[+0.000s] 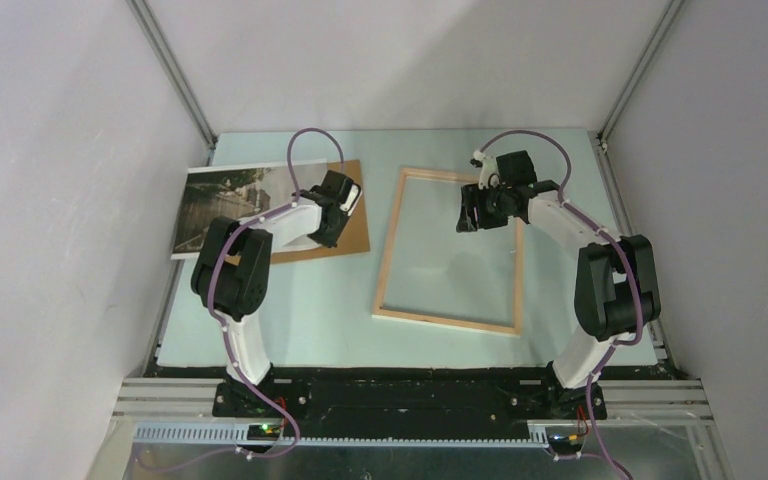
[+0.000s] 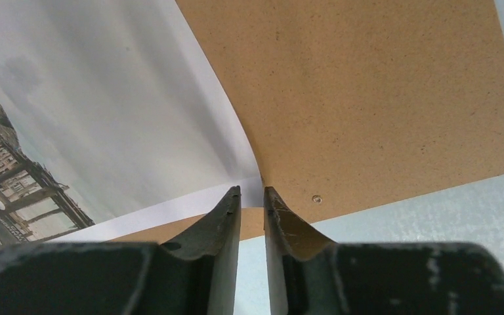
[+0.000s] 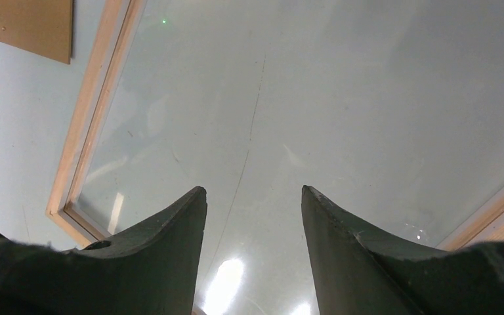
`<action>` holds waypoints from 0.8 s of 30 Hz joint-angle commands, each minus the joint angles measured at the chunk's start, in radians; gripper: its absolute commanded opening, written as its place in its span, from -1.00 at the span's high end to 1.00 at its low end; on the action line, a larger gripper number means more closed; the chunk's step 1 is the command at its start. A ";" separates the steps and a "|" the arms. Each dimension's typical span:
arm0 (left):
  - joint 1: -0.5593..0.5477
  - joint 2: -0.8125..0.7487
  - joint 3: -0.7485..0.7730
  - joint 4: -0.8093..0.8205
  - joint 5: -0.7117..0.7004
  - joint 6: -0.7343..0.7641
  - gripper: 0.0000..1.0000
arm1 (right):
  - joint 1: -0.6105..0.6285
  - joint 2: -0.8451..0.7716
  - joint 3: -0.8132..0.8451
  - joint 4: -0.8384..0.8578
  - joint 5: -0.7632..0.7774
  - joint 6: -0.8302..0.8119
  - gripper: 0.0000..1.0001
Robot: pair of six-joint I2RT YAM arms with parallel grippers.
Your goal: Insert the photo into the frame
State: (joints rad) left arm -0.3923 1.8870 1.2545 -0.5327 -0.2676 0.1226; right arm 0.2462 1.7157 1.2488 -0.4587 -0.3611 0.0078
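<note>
The photo (image 1: 222, 205) lies at the far left, partly over a brown backing board (image 1: 352, 235). In the left wrist view the photo (image 2: 105, 98) has its white-bordered corner curled up off the board (image 2: 380, 98), right at my fingertips. My left gripper (image 2: 252, 190) has its jaws a narrow gap apart at that corner, and board and table show through the gap. From above, the left gripper (image 1: 325, 232) sits over the board. The pale wood frame (image 1: 390, 245) lies at mid-table. My right gripper (image 1: 468, 215) hovers open over its pane, with its rail (image 3: 95, 98) to the left and nothing between the jaws (image 3: 254, 190).
White walls enclose the table on three sides, and the photo's left edge reaches the left wall. The frame's glossy pane (image 3: 341, 98) reflects the lights. A small round mark (image 2: 315, 197) sits near the board's edge.
</note>
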 commanded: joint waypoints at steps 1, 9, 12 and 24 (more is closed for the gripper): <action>0.000 -0.002 0.023 0.032 -0.005 0.005 0.56 | -0.004 -0.009 -0.004 0.014 -0.018 0.007 -0.18; -0.001 -0.067 -0.001 0.031 0.064 0.007 1.00 | 0.000 -0.011 -0.005 0.015 -0.028 0.004 -0.18; 0.000 -0.118 -0.014 0.019 0.103 0.007 1.00 | 0.000 -0.022 -0.005 0.018 -0.050 0.000 -0.18; -0.004 -0.308 0.069 -0.053 0.474 -0.162 1.00 | 0.053 -0.055 -0.005 0.070 -0.263 -0.005 -0.27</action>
State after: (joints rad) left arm -0.3927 1.6012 1.2564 -0.5732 0.0177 0.0669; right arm 0.2535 1.7138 1.2427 -0.4370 -0.5243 0.0071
